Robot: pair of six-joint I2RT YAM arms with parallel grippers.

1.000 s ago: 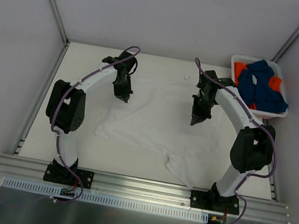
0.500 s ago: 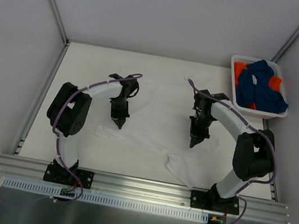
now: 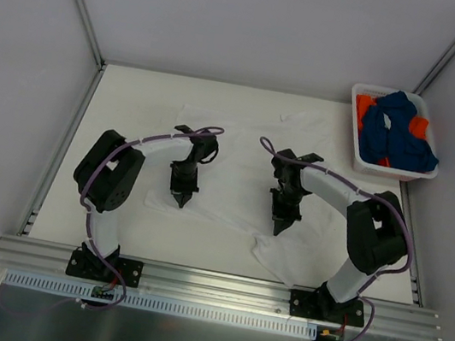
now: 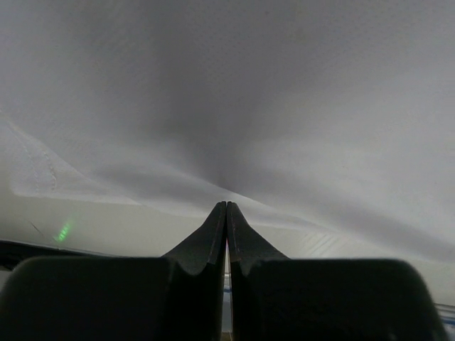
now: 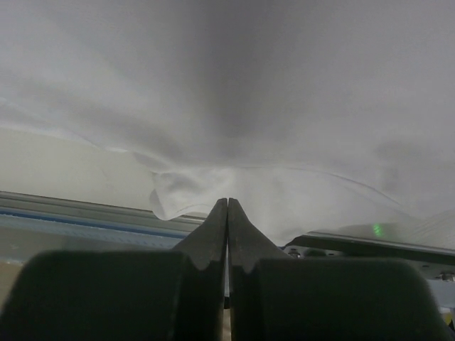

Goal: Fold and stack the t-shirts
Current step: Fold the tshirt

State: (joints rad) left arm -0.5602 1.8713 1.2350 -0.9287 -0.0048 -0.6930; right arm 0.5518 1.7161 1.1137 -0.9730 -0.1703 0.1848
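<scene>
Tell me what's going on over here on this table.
A robot is working on a white t-shirt spread out on the table. The left gripper and the right gripper are both shut and point down at the near part of the shirt. They do not pinch any cloth. The dark blue and orange t-shirts lie heaped in the white basket at the far right, not yet folded.
</scene>
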